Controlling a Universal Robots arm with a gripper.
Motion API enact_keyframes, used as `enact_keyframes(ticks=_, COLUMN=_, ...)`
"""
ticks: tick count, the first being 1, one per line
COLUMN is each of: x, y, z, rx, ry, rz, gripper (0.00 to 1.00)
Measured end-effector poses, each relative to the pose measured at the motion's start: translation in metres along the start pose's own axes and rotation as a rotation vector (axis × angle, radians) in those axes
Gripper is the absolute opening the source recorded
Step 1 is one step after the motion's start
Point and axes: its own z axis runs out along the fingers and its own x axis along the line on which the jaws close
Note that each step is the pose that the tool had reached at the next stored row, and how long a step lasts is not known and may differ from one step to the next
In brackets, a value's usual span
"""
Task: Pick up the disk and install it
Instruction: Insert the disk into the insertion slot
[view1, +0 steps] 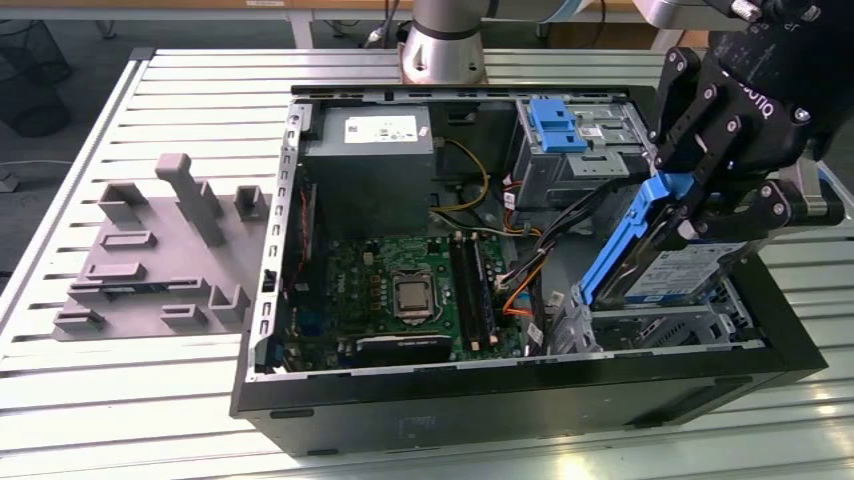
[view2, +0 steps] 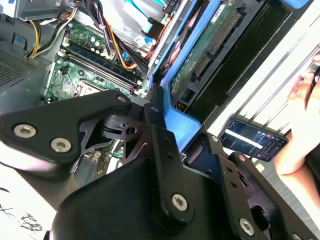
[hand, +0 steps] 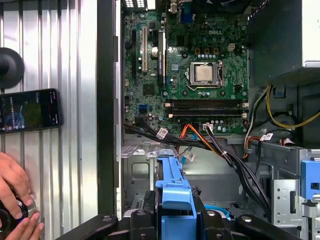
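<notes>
Holding the disk (view1: 667, 262) tilted on edge over the drive cage (view1: 661, 325) at the computer case's (view1: 534, 400) front corner; my gripper (view1: 694, 210) is clamped on its blue carrier. Risk, I judge: snagging the cables (view1: 567, 215) alongside. Little room between cage walls and case rim.
</notes>
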Motion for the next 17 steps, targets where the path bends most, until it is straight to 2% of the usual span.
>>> enact_keyframes(ticks=6, x=0.0, y=0.0, z=0.0001, rx=0.0001, ry=0.0001, rz=0.0, gripper=0.38)
enact_keyframes(ticks=7, x=0.0, y=-0.0001, z=0.0005, rx=0.0, ry=-0.0001, rz=0.0, gripper=0.43)
enact_keyframes(ticks=8, x=0.0, y=-0.0001, z=0.0017, rx=0.0, ry=-0.0002, rz=0.0, gripper=0.43)
enact_keyframes(ticks=9, x=0.0, y=-0.0001, z=0.0037, rx=0.0, ry=-0.0008, rz=0.0, gripper=0.5)
enact_keyframes(ticks=17, x=0.0001, y=-0.0003, z=0.018, rx=0.0, ry=0.0, rz=0.0, gripper=0.5)
